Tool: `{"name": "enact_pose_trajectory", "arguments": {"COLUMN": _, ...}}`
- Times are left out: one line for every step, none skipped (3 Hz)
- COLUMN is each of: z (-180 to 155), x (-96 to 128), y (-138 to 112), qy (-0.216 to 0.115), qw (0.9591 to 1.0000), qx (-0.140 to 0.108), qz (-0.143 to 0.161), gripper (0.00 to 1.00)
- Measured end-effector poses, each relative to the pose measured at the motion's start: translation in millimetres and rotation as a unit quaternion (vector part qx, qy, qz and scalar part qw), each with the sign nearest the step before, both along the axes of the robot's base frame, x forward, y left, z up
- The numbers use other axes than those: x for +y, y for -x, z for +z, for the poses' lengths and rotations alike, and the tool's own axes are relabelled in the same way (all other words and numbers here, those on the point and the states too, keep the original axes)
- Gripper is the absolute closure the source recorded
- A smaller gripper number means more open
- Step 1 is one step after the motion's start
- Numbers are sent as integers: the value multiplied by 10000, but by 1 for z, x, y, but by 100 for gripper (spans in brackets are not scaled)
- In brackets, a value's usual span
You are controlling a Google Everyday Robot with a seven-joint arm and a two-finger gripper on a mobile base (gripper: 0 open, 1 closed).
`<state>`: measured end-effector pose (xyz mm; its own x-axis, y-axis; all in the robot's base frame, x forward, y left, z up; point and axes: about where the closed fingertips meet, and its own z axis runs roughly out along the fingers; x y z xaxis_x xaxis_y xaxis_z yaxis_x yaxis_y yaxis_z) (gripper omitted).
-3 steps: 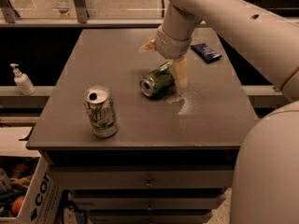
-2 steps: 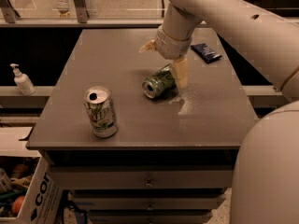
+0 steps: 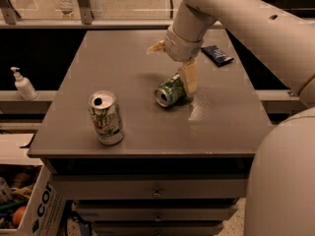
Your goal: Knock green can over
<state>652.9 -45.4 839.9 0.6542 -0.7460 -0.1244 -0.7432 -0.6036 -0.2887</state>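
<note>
The green can [image 3: 170, 89] lies on its side near the middle of the grey table [image 3: 118, 58], its silver top facing the front left. My gripper [image 3: 173, 63] hangs just above and behind it, open. One finger [image 3: 189, 77] reaches down against the can's right end. The other finger [image 3: 156, 47] sticks out to the left, clear of the can.
A white can with a green logo [image 3: 105, 117] stands upright at the table's front left. A dark blue packet [image 3: 216, 54] lies at the back right. A soap dispenser [image 3: 23, 84] stands on a ledge to the left. A cardboard box [image 3: 29, 210] sits on the floor below.
The green can, lying on its side throughout, has shifted slightly to the right. The gripper has hardly moved.
</note>
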Motion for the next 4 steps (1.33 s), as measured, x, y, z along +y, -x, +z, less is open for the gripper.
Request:
{"name": "enact_pose_trajectory", "arguments": {"z": 1, "x": 2, "y": 0, "qy": -91, "qw": 10000, "qx": 17, "qz": -26, "gripper": 0}}
{"name": "enact_pose_trajectory", "arguments": {"z": 4, "x": -1, "y": -2, "qy": -426, "qw": 9987, "qx": 127, "qz": -261, "gripper": 0}}
{"name": "enact_pose_trajectory", "arguments": {"z": 4, "x": -15, "y": -3, "qy": -1202, "qw": 9882, "qx": 413, "qz": -852, "gripper": 0}}
{"name": "enact_pose_trajectory", "arguments": {"z": 6, "x": -34, "y": 5, "qy": -2003, "qw": 9663, "qx": 683, "qz": -1464, "gripper": 0}}
